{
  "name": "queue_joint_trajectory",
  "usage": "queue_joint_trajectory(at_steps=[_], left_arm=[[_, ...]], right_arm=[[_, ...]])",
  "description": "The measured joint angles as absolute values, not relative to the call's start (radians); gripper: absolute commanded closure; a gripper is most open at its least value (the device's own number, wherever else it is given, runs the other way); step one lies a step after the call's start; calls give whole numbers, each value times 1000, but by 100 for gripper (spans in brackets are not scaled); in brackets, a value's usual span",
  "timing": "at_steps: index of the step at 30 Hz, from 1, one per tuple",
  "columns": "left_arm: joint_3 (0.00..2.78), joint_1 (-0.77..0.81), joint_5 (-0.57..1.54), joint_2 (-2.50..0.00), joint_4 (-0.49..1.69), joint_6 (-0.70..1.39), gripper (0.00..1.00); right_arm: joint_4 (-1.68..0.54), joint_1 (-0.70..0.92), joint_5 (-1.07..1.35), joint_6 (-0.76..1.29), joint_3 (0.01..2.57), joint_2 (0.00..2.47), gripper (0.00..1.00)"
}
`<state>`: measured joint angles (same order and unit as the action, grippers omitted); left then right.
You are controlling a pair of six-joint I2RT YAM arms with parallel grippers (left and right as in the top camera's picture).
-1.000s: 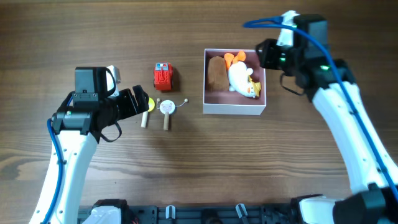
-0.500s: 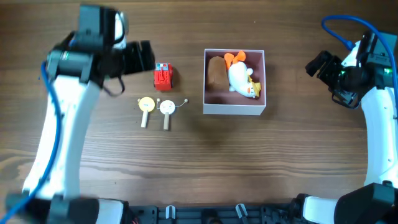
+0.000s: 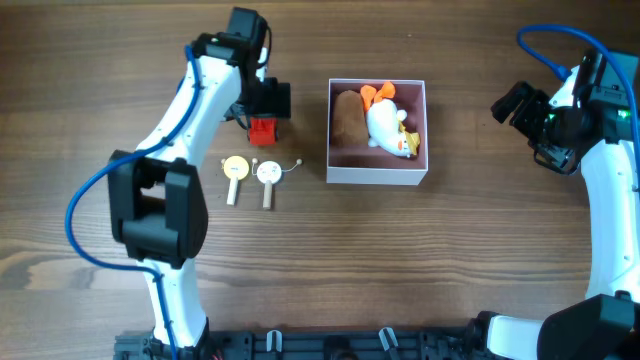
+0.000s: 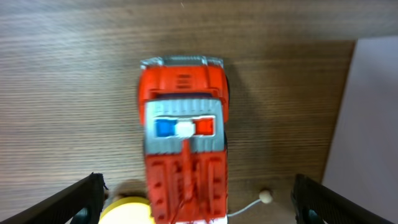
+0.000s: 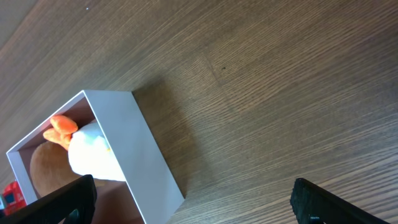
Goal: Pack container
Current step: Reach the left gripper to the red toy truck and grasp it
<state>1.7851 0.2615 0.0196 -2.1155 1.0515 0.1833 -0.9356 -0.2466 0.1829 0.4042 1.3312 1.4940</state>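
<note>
L gripper [image 4: 198, 196] hovers over the red toy truck [image 4: 183, 124], jaws spread wide, nothing held; the truck lies lengthwise between the fingers. R gripper [image 5: 193, 199] is also wide open and empty, parked well apart to the right of the container [image 3: 377, 175], which sits mid-table.

The container already holds a white plush w/ orange bits [image 3: 390, 128] and a brown piece [image 3: 347, 118].

Risks, as a judgement:
- The truck prob. has wheels, so an off-centre squeeze could roll or squirt it out.
- The yellow disc toy [image 3: 234, 168] and the white one's cord bead [image 4: 266, 197] lie near the fingertips, so a low descent may snag them.
- Little free floor is left in the box, so the truck may perch on the plush or catch the wall
</note>
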Motion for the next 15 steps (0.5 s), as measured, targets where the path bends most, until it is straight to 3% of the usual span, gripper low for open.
queue_joint_trajectory(at_steps=[9,11,15], left_arm=[[1785,274,-1,-2237,1060,185,9],[1785,274,-3,-2260,1057,187,14],[1785,274,-4,-2273,1050,194,35]], right_arm=[[-936,-247,183,404,1331,1494,0],[-936,-247,183,404,1331,1494,0],[-936,-247,183,404,1331,1494,0]])
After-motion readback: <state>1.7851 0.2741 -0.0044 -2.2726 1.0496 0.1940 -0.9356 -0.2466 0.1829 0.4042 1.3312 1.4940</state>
